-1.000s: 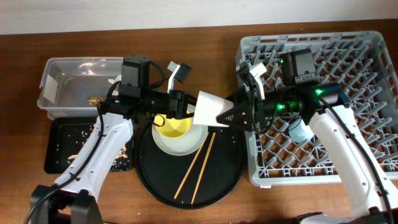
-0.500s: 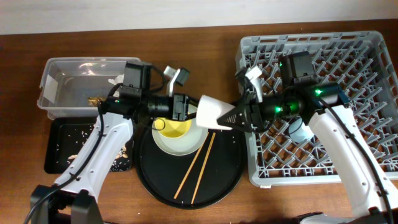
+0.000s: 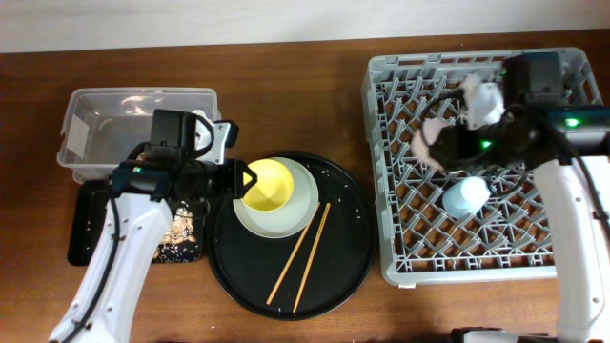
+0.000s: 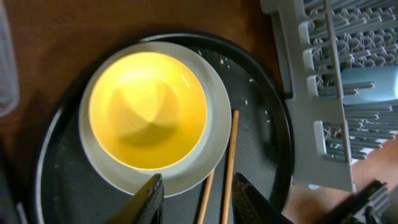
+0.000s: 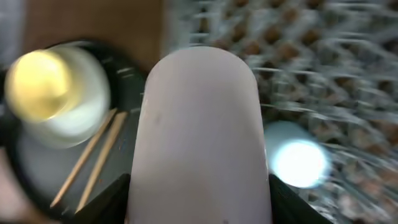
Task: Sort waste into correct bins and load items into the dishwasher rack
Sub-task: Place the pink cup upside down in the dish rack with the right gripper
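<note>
A pink cup (image 5: 199, 130), pale and blurred, fills the middle of the right wrist view. The right end effector (image 5: 199, 202) grasps it, with one finger pressed to each side. The cup hangs above the grey dishwasher rack (image 3: 391, 257) at the right of the worktop (image 3: 286, 95), probably so that it can be lowered among the upright pegs. A blue cup (image 3: 464, 197) already lies inside the rack, near the spot under the pink one. To the left, a small yellow bowl (image 4: 148, 111) sits nested in a pale round plate (image 4: 219, 124), and two wooden chopsticks (image 3: 303, 250) lie side by side just beside the plate, all on a round black tray (image 3: 348, 257). The left end effector (image 4: 200, 199) hovers over the near edge of the plate with its fingers spread apart and nothing between them, seemingly lined up to take the bowl or the plate as the next load. At the far left stand a clear tub (image 3: 71, 143) and, in front of it, a shallow black tray (image 3: 81, 229) holding pale crumbs, both well apart from the rack.
</note>
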